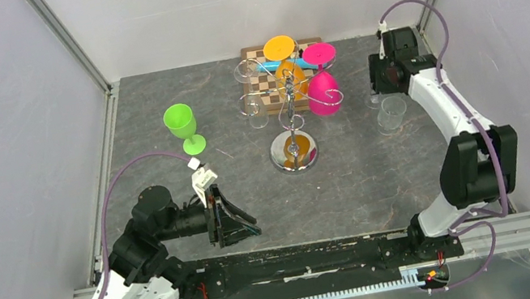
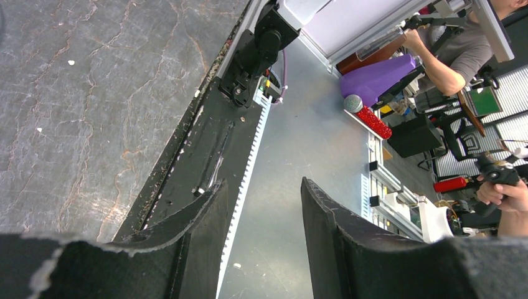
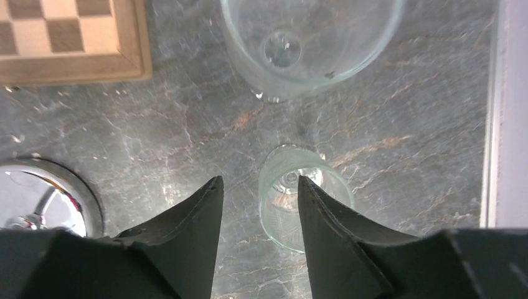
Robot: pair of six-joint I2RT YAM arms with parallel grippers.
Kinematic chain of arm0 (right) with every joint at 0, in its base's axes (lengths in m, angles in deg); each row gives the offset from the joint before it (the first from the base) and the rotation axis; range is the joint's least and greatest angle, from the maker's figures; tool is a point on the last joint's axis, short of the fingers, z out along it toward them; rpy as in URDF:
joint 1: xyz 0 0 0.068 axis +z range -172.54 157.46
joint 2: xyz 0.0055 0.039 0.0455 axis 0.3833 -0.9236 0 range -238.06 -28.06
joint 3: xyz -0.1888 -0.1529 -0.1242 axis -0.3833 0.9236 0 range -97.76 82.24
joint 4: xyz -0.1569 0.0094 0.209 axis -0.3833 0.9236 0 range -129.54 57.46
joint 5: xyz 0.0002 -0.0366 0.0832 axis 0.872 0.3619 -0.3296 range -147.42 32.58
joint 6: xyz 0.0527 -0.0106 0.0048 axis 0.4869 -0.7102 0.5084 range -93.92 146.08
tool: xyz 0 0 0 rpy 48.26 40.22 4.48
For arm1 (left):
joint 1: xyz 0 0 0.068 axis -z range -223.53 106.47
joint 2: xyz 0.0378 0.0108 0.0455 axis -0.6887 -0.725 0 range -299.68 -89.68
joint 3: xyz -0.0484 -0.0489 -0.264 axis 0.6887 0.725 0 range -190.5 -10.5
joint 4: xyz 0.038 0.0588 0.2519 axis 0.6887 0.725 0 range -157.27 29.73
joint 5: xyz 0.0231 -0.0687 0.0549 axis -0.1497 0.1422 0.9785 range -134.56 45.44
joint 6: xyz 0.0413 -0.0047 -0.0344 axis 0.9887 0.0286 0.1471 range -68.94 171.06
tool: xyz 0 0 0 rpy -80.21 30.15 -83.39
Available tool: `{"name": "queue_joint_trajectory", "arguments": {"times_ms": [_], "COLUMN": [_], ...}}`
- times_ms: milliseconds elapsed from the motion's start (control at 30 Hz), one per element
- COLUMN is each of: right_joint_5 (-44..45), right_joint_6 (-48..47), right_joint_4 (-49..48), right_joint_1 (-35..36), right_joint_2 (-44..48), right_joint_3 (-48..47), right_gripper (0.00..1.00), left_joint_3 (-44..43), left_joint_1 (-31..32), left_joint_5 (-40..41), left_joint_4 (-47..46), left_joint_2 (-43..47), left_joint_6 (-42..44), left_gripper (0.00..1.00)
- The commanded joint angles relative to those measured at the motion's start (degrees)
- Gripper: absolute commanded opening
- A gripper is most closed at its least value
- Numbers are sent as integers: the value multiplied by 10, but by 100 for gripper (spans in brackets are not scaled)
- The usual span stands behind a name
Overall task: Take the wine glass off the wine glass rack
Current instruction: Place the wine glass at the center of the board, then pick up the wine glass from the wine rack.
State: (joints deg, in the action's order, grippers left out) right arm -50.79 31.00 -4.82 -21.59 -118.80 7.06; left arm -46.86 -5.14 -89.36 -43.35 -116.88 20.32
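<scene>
Wine glasses hung bowl-down from the wine glass rack [image 1: 290,116]: an orange glass [image 1: 284,64] and a pink glass [image 1: 323,90] toward its right and back, and clear glasses [image 1: 256,110] on its left arms. Well to the right of the rack, a small clear glass [image 3: 280,205] stood upright on the table just beneath the right gripper [image 3: 258,184], with a larger clear glass [image 3: 311,43] just beyond it. That gripper's jaws stood apart and gripped nothing. A green glass [image 1: 183,126] stood left of the rack. Nearer than the rack and to its left, the left gripper [image 1: 247,227] hung released and empty. Judging by this, several glasses were off and standing, while the orange, pink and hanging clear ones remained to be taken.
</scene>
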Motion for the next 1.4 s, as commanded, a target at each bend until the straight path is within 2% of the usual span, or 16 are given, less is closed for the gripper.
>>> {"name": "queue_joint_trajectory", "arguments": {"times_ms": [0,533,1033,1367], "right_joint_5": [15,-137,-300,-306], "right_joint_6": [13,54,168,197], "right_joint_4": [-1,-21,-127,-131], "right_joint_1": [-2,0,13,66], "right_joint_2": [52,126,149,115], "right_joint_3": [-64,-140,-149,-168], "right_gripper": [51,60,64,65], "left_joint_3": [-1,-2,-1,-2], "left_joint_1": [4,4,4,4], "left_joint_5": [6,11,14,17], "left_joint_4": [-12,-11,-10,-9], "left_joint_2": [-1,-13,-24,-22], "left_joint_6": [21,21,21,21], "left_gripper": [53,53,53,53]}}
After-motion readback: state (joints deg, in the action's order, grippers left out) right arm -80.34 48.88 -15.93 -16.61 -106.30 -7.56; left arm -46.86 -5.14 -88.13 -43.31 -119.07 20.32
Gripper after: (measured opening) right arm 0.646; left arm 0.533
